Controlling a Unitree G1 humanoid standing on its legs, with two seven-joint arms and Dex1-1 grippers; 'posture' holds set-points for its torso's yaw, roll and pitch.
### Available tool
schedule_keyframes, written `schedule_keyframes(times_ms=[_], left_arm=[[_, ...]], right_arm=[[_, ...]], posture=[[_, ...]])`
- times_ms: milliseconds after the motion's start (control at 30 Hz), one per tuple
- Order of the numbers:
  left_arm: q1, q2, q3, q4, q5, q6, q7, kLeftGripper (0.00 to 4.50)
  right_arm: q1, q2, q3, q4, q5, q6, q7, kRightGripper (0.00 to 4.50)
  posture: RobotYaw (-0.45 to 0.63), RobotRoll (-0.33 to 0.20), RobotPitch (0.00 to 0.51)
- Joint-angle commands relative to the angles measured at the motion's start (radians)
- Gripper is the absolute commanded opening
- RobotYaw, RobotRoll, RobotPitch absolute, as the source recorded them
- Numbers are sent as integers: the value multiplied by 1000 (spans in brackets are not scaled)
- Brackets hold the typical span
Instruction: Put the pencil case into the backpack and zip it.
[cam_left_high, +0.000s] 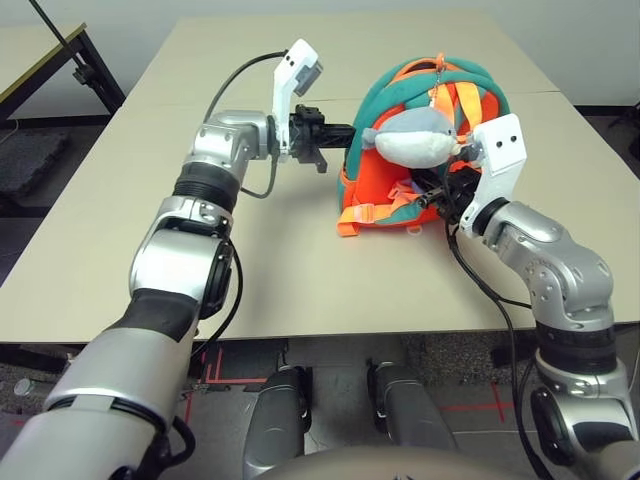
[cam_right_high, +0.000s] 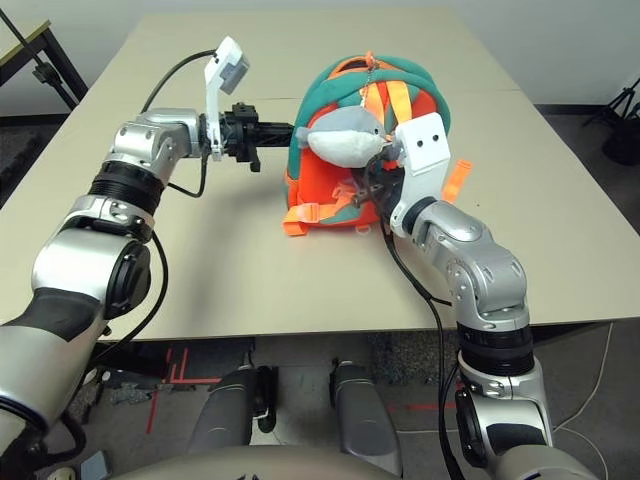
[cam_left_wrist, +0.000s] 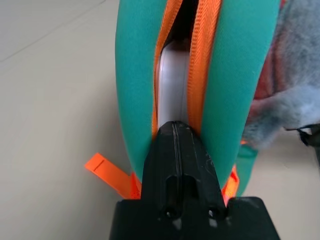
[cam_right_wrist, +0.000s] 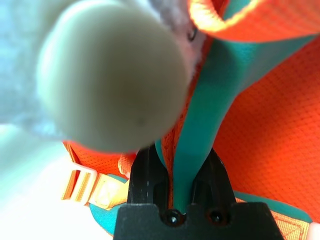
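Observation:
The orange backpack (cam_left_high: 378, 198) with teal trim stands near the table's middle, and a grey-white plush toy (cam_left_high: 415, 138) hangs on its front. My left gripper (cam_left_high: 350, 130) reaches its left side, shut, with the tips (cam_left_wrist: 174, 125) pressed where the two orange zipper rows meet. Whether a pull sits between them is hidden. Through the open zipper gap the white pencil case (cam_left_wrist: 172, 85) shows inside the bag. My right gripper (cam_right_wrist: 182, 160) is at the bag's lower right, shut on a teal band (cam_right_wrist: 210, 115) of the backpack, just under the plush toy (cam_right_wrist: 110, 75).
The beige table (cam_left_high: 280, 270) has bare room in front of and left of the bag. Loose orange straps with buckles (cam_left_high: 352, 218) lie at the bag's base. A dark table frame (cam_left_high: 60, 55) stands at the far left, off this table.

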Motion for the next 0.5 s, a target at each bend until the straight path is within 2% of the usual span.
schedule_keyframes(times_ms=[33,300,500], left_arm=[[-32,-44,1,60,26,-44,14,0],[-69,36,61,7,3,-51,-50,0],[-103,119,101,-131,-37,-9,-103,0]], right_arm=[[15,4,18,3,2,21,2,203],[28,2,12,-15,3,28,-4,203],[27,1,16,-7,3,26,2,203]], posture=[[-196,0,114],[-199,0,119],[-189,0,123]])
